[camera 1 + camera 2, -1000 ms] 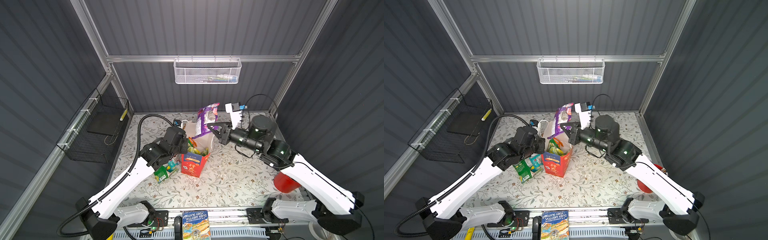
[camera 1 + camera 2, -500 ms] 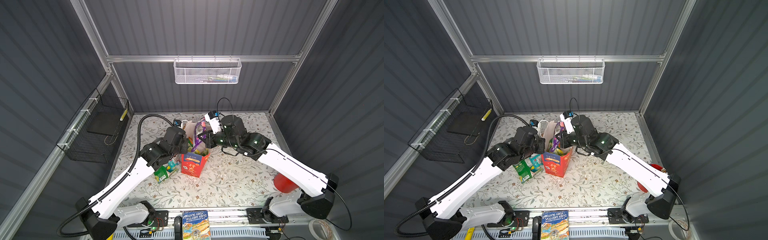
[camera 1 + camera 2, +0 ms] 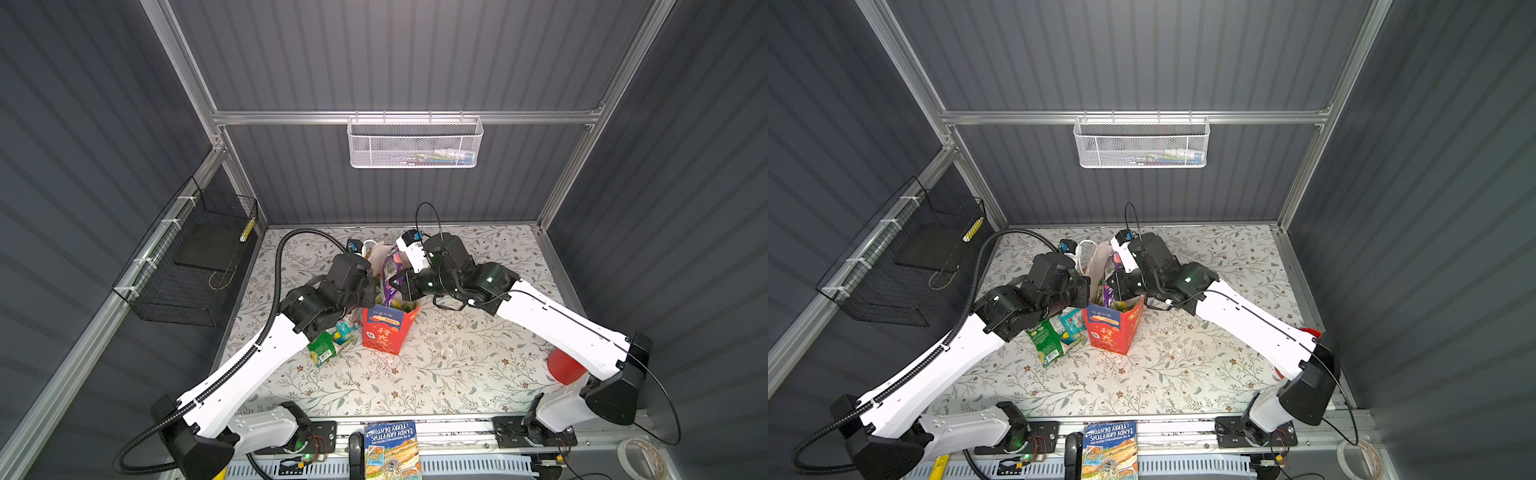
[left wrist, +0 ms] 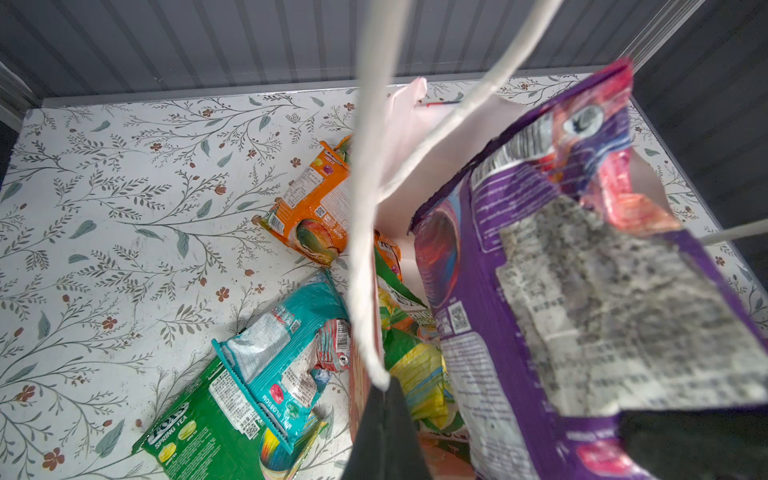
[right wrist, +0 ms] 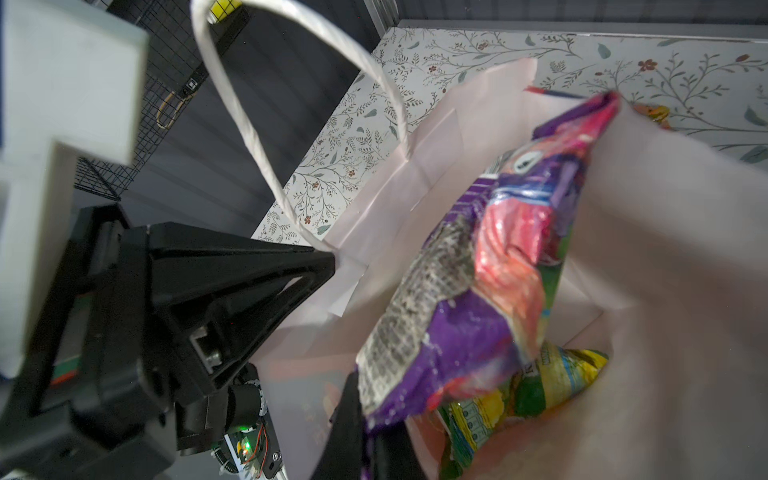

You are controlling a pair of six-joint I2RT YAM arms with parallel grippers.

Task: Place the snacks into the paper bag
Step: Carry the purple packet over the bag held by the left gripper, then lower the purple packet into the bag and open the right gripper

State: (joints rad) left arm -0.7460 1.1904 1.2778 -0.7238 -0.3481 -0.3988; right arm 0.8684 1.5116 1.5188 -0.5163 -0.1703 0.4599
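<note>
**Purple packet in the bag's mouth**

Grips the purple packet (image 5: 457, 316) in the right jaws, closed hard on one end with only foil between them. Holds it tilted inside the mouth of the bag (image 3: 388, 332), between the white walls, with the free end up by the rim. Hangs it above a green-yellow packet (image 5: 540, 386) lying deeper in the bag; contact between the two impossible to tell.

Pinches the bag's rim with the left jaws, shut all the way, right at the foot of a white cord handle (image 4: 365, 199). Bag upright on the desk (image 3: 457, 374), red front with gold characters turned toward the arms' bases in both top views.

Outside the bag, on the left arm's side, all on the desk:
- orange packet (image 4: 316, 208), just beside the bag's wall
- teal packet (image 4: 282, 353), near the bag's front corner, lying across a green packet (image 4: 199, 424) marked "SPRING TEA"
- multicolour foil (image 4: 274, 451), poking out from under the teal one

Well apart from the bag, toward the right arm's base: red cup (image 3: 561, 368), half hidden behind the arm. In front of the bag, past the desk's edge: blue-covered book (image 3: 390, 449). High on the back wall behind the bag: white mesh basket (image 3: 415, 143).
</note>
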